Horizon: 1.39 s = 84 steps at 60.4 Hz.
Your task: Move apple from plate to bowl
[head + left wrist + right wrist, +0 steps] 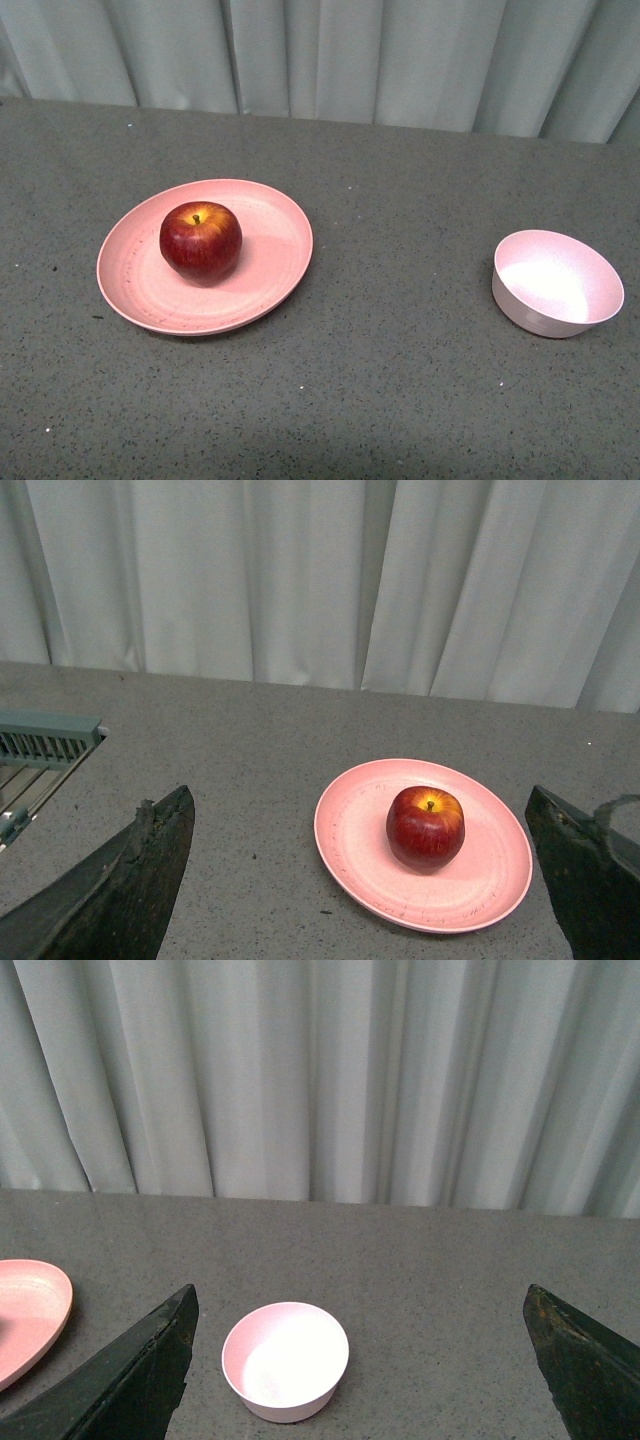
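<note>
The dark-red apple (201, 241) sits upright on the wide salmon-pink plate (270, 270) at the left of the grey table. The small pale pink bowl (556, 283) stands empty at the right. Neither gripper shows in the front view. In the left wrist view, my left gripper (365, 880) is open and empty, well short of the apple (426, 826) on the plate (350, 840). In the right wrist view, my right gripper (360, 1360) is open and empty, back from the bowl (285, 1360). The plate's rim (30, 1320) shows there too.
A pale curtain (320, 55) hangs behind the table's far edge. A grey slatted metal frame (45, 742) shows at the table's side in the left wrist view. Bare grey tabletop (400, 270) lies between plate and bowl.
</note>
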Tool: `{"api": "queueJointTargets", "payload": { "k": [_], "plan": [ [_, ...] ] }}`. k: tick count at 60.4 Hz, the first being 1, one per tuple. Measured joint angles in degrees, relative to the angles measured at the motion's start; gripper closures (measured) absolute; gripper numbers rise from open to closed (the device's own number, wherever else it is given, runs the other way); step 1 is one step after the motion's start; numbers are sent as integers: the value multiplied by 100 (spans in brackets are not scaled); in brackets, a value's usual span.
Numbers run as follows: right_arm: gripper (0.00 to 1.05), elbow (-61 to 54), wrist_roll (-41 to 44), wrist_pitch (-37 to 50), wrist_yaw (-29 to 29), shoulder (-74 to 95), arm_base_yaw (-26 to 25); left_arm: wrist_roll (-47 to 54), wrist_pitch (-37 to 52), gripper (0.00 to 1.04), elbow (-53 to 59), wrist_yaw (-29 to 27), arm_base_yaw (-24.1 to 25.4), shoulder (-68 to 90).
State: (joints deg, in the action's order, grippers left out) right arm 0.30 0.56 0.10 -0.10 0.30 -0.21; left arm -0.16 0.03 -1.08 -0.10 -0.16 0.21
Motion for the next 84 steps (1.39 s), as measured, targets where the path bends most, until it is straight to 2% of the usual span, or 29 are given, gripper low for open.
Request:
{"api": "queueJointTargets", "payload": {
  "k": [41, 45, 46, 49, 53, 61, 69, 84],
  "plan": [
    [9, 0, -2, 0, 4, 0, 0, 0, 0, 7, 0, 0, 0, 0],
    [9, 35, 203, -72, 599, 140, 223, 0, 0, 7, 0, 2, 0, 0],
    [9, 57, 319, -50, 999, 302, 350, 0, 0, 7, 0, 2, 0, 0],
    [9, 114, 452, 151, 1222, 782, 490, 0, 0, 7, 0, -4, 0, 0],
    [9, 210, 570, 514, 1027, 1462, 514, 0, 0, 7, 0, 0, 0, 0],
    [9, 737, 702, 1556, 232, 3633, 339, 0, 0, 7, 0, -2, 0, 0],
    [9, 1399, 1043, 2063, -201, 5591, 199, 0, 0, 7, 0, -2, 0, 0],
    [9, 2861, 1816, 1386, -675, 8295, 190, 0, 0, 7, 0, 0, 0, 0]
  ]
}}
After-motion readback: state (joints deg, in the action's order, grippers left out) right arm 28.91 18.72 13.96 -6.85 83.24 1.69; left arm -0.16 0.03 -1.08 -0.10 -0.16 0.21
